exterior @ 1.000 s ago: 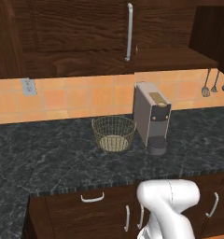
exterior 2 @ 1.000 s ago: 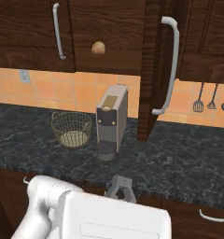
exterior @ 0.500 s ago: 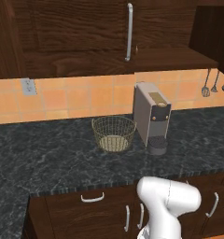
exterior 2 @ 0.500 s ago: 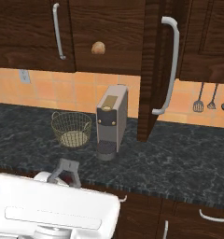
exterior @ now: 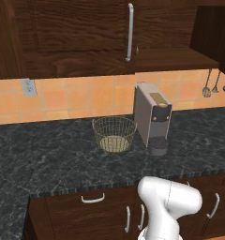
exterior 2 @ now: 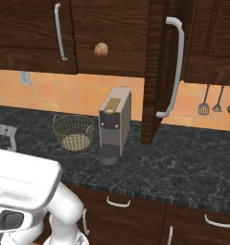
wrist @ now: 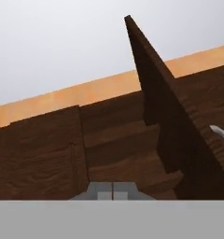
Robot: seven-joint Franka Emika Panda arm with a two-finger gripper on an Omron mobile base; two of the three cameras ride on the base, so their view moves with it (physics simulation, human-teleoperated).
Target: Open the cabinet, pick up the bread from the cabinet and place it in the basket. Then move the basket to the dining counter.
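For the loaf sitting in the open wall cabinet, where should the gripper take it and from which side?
Grip the bread across its rounded middle, coming in level from the front, through the gap left by the swung-out door. It is small and sits on the shelf with cabinet above, so a top-down reach looks blocked. The gripper, now shut, would first have to open.

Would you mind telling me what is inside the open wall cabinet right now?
In the right base view, the bread sits alone on the shelf of the cabinet, to the left of the swung-out right door. The closed left door covers whatever lies further left.
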